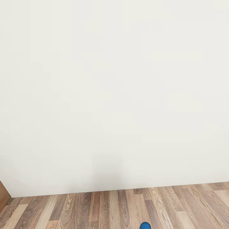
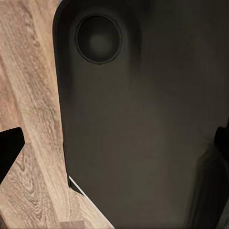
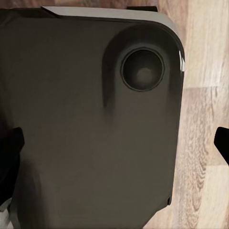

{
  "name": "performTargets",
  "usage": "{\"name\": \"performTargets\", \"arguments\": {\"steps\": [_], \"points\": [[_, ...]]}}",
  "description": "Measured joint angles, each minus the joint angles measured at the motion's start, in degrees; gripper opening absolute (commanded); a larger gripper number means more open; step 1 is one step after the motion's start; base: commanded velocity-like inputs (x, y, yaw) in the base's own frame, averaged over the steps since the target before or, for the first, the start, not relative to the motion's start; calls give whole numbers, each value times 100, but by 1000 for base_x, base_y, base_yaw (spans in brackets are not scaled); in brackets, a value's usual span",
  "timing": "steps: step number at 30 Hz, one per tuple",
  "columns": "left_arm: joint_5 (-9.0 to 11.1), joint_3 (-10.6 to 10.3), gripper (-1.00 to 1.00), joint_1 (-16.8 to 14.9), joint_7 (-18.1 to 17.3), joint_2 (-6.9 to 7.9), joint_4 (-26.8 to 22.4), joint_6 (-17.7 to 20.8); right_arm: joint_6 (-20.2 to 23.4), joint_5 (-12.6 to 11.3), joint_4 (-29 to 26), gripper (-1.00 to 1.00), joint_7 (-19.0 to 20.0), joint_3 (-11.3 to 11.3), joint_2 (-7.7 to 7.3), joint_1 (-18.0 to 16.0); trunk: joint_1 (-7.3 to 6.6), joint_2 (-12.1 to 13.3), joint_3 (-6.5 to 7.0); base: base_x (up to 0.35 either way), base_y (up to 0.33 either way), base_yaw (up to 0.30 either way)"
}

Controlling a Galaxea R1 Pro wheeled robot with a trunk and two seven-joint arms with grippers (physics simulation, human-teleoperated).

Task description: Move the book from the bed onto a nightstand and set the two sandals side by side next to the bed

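Sandals are the only task things in sight, and just one of them: a blue toe (image 1: 145,225) peeks in at the bottom edge of the head view, lying on the wood-plank floor (image 1: 105,208) a little right of centre, near the robot and apart from the white wall (image 1: 114,95). Starting at the grippers, each wrist view looks down onto the robot's dark base: the left gripper's fingertips (image 2: 10,150) show as black tips at the two sides of its picture, well apart, so it appears wide open with nothing between them; the right gripper's fingertips (image 3: 10,162) stand the same way, wide and empty. Both hang over the dark base shell (image 3: 90,124), with floor planks beyond it. Farther out, a sliver of brown wood (image 1: 3,194) shows at the left edge of the head view against the wall; what it belongs to cannot be told. Bed, book and nightstand are not visible here, so the robot seems to be in transit, facing a blank wall. The risk from here, as I judge it, is the base rolling over or nudging the sandal, since it lies so close below the camera's edge, or turning blind toward furniture.
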Motion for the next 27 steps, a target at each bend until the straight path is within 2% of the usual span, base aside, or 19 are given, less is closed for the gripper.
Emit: {"name": "performTargets", "arguments": {"steps": [27], "points": [[-24, -22, 100, 0, 5, 8, 0, -44, -34, 14, 6, 100, -2, -3, -23, -2, 0, 0, 0, 0, 0, 0]]}}
